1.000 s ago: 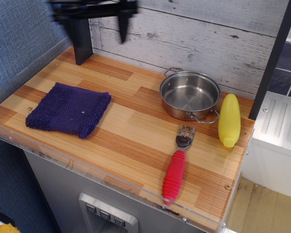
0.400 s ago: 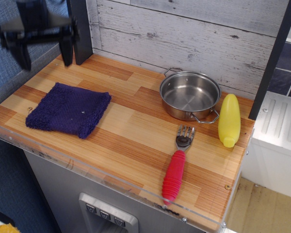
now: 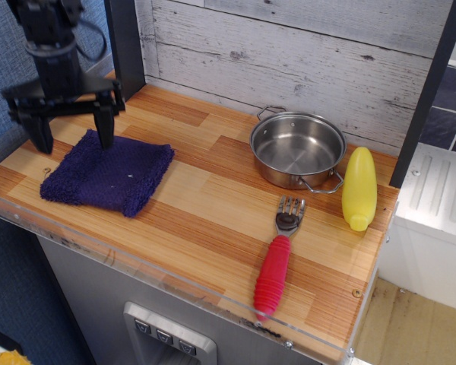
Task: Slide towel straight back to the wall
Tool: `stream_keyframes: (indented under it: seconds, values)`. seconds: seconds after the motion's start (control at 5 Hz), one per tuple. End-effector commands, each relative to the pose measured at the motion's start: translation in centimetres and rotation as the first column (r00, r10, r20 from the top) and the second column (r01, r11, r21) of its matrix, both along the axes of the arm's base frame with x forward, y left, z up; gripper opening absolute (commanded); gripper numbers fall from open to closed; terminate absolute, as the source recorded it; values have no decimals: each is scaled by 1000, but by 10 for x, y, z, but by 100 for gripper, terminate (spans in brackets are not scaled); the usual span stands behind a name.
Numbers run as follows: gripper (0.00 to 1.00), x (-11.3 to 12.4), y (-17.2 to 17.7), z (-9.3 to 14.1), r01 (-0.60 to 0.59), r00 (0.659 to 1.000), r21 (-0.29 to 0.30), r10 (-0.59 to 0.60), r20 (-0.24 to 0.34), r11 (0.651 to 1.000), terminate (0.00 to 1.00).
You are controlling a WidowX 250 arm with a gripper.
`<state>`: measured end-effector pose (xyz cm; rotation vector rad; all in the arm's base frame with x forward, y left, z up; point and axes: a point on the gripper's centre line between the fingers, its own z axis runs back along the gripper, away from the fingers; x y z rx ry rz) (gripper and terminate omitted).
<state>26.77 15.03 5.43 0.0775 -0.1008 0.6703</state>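
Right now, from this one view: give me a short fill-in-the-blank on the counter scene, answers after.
1. The gripper, fingers spread wide, is above the far-left edge of the ____ towel.
2. The steel pot holds ____.
3. The fork has a ____ handle.
4. The yellow bottle lies to the ____ of the pot.

Missing words: purple; nothing; red; right

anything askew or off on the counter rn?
Minor only: the towel lies skewed to the counter edges, its front-left corner rumpled. The yellow bottle lies on its side by the pot. Nothing spilled or broken.
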Motion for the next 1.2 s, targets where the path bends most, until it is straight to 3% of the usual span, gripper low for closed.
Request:
stream_keyframes:
  seconds: [0.0, 0.2, 0.6, 1.0]
  values:
    - [100, 0, -9, -14, 31, 999, 12, -31, -8, 999, 0]
    - [100, -5, -11, -35, 44, 998, 1, -43, -54, 999, 0]
    - [100, -10, -7, -50, 42, 995, 3, -41, -88, 999, 0]
    - [100, 19, -16, -41, 61, 997, 4, -60, -58, 998, 0]
